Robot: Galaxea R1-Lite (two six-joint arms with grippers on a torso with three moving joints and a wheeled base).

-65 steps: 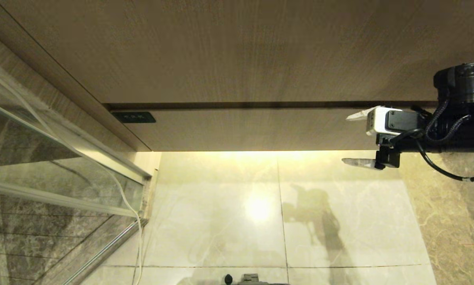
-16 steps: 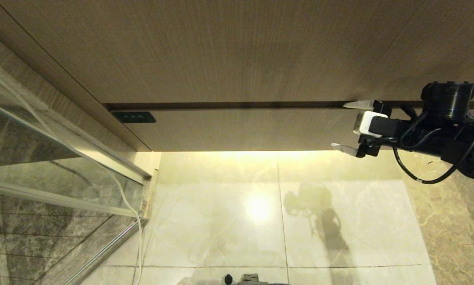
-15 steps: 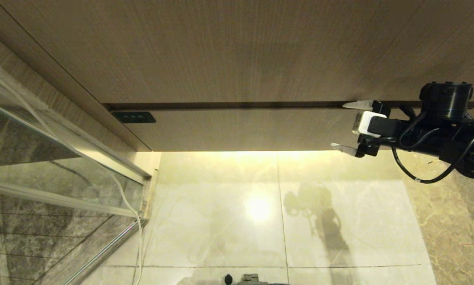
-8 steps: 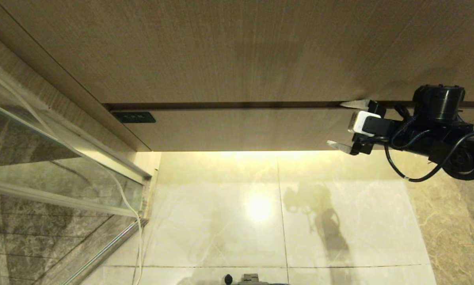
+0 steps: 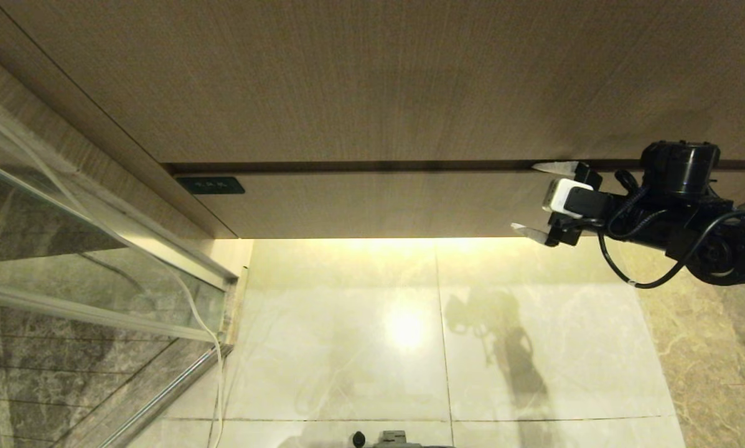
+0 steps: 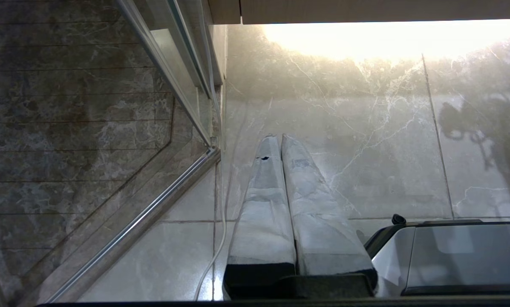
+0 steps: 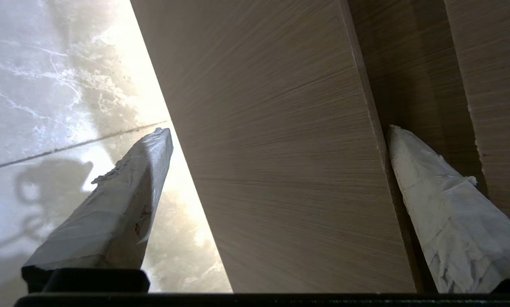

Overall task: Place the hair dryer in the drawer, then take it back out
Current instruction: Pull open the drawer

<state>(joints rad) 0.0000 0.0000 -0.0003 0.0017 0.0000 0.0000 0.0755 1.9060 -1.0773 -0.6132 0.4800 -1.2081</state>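
The drawer [image 5: 378, 204] is shut: its plain wood front runs as a long band left to right across the head view, beneath a dark gap under the larger wood panel [image 5: 360, 81] above it and over the lit tile floor [image 5: 409, 323]. The hair dryer shows in no view, so where it lies cannot be told.

Compared with the frames a second and several seconds ago, the right arm has shifted toward the left of the head view and slightly downward, so the end effector now sits further along the drawer front; the scene itself has not shifted.

The right end effector [image 5: 533, 200] is spread wide and holds nothing. In the right wrist view [image 7: 276, 179] it straddles the drawer front: one finger [image 7: 442, 204] reaches into the dark gap at the drawer's top edge, the other [image 7: 122, 200] lies off the lower edge, over the floor. Whether either finger touches the wood cannot be told.

The left end effector [image 6: 279, 138] hangs parked over the floor beside a glass door [image 6: 169, 72] with a white cord [image 6: 214, 251] along it, its fingers pressed together and empty.
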